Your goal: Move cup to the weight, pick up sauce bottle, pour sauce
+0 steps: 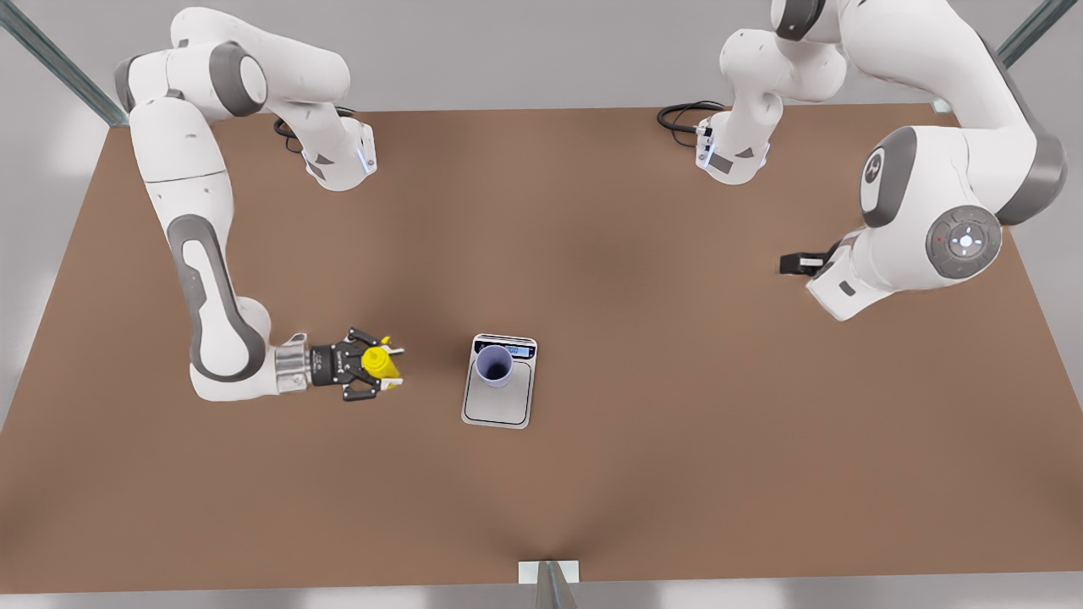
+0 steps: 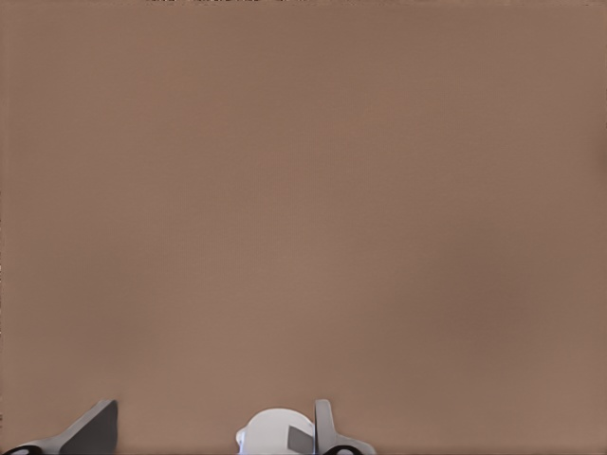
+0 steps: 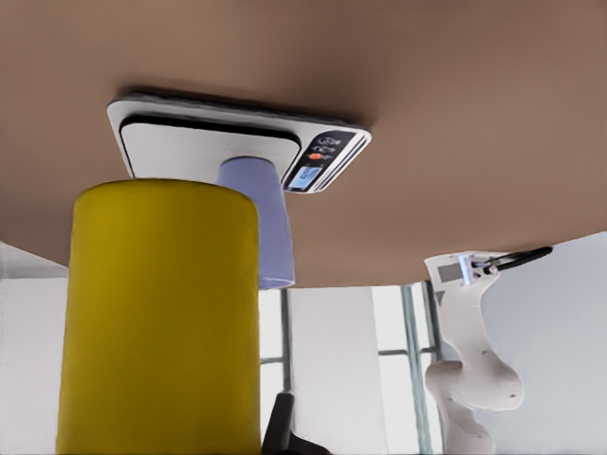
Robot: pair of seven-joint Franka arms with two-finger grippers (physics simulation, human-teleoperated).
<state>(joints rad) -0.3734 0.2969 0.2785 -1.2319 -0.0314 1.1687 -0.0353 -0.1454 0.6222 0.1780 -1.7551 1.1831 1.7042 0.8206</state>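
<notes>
We see the right gripper [image 1: 382, 364] clamped around the sauce bottle [image 1: 376, 362], beside the weight [image 1: 498, 392] carrying the cup [image 1: 493, 365] mid-table. The left gripper [image 1: 791, 264] waits; grip unclear. A careless tilt could spill sauce.

A simulated robot lab: bare brown table [image 1: 592, 491], plain grey walls, metal frame struts [image 1: 59, 63].

Lavender cup [image 1: 493, 364] upright on scale [image 1: 498, 404]; yellow bottle [image 1: 378, 362] gripped.

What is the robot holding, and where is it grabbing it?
The right gripper holds the yellow sauce bottle by its body. The left gripper waits with nothing in it.
</notes>
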